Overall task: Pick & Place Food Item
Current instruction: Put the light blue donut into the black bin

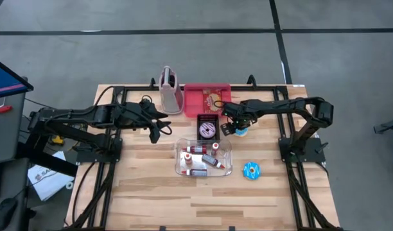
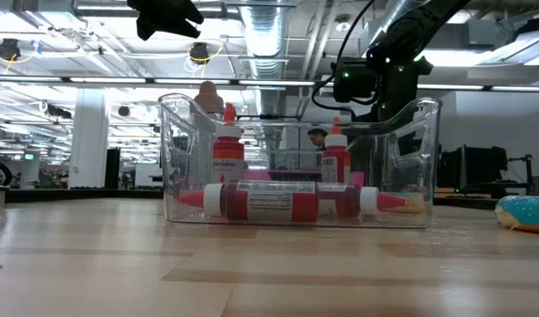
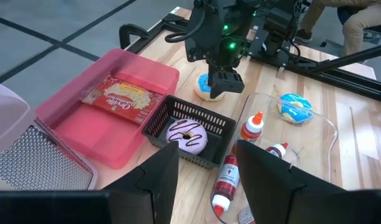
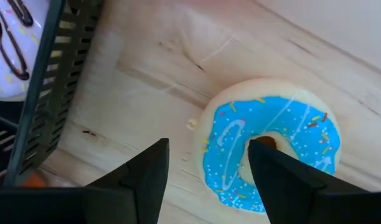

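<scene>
Overhead, right gripper [image 1: 237, 128] hangs over a blue-iced doughnut [image 1: 241, 131] lying on the table [image 1: 151, 199] just beside the black basket [image 1: 208, 118], which already holds a purple-iced doughnut [image 1: 207, 130]; a second blue doughnut [image 1: 252, 170] lies apart, nearer the table's front edge; left gripper [image 1: 155, 135] waits off to the side of the clear bin [image 1: 181, 168] of sauce bottles, near the red tray [image 1: 198, 101].

Table-level camera: the bin fills the middle, the right arm's wrist shows dark behind it, and the target doughnut is hidden; only the spare blue doughnut peeks in at the far edge.

Left wrist camera: left fingers spread apart with nothing between them; beyond them the right gripper stands directly above the blue doughnut, close to it.

Right wrist camera: right fingers parted and empty, one over bare wood, the other over the doughnut's near side; contact I cannot tell.

Judged step: lining up for the pick, grasp not yet made; next move calls for lowering so the fingers straddle one side of the ring, then closing gently.

Doughnut: pale dough, bright blue icing with white drizzle and coloured sprinkles, lying flat, icing up; probably soft, so a light squeeze should do.
</scene>
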Robot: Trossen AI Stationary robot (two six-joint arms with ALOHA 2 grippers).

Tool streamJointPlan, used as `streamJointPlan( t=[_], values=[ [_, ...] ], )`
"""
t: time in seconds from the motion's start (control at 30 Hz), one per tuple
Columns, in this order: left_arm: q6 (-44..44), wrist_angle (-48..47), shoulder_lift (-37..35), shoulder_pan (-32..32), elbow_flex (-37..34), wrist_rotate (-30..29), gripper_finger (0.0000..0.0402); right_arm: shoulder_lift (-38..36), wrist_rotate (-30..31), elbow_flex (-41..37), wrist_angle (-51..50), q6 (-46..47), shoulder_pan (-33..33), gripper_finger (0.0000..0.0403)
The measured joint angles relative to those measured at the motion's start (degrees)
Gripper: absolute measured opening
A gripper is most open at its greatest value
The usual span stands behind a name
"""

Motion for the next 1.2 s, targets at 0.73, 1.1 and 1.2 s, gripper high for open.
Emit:
streamJointPlan(
  t=[0.73,1.1,1.2],
  values=[
    [0.0,0.0,0.0,0.0,0.02,0.85,0.0157,-0.07,-0.96,-2.37,0.76,-0.19,0.41,0.0212],
    [0.04,-0.01,0.0,0.0,0.02,0.85,0.0157,-0.07,-2.01,-3.52,2.96,1.24,0.6,0.0212],
    [0.02,0.0,0.0,0.0,0.02,0.83,0.0159,-0.07,-2.01,-3.51,3.78,1.08,-0.06,0.0212]
  ],
)
